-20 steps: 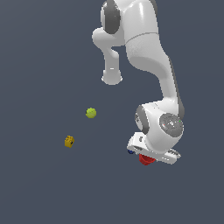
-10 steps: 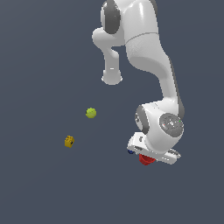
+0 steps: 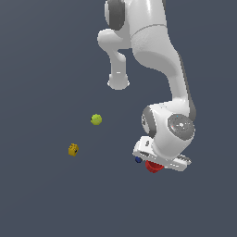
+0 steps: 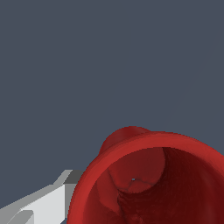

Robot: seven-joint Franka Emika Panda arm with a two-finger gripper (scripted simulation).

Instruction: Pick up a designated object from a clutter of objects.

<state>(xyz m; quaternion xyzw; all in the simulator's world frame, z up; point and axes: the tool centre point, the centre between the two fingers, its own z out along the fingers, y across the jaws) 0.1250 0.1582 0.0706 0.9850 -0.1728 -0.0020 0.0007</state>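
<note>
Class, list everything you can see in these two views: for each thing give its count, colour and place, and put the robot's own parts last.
Cup: 1, bright red, filling the lower right part of the wrist view close to the camera with its open mouth showing; in the exterior view only a red bit shows under the robot's hand.
Ball: 1, yellow-green, alone on the floor to the exterior view's left of the arm.
Block: 1, orange-yellow, below and left of the ball in the exterior view.
Blue thing: 1, dark blue, mostly hidden by the hand's edge; cannot tell what.
Floor: dark grey-blue.
Arm: 1, white.
Finger: 1 seen, light grey, beside the cup's rim.
</note>
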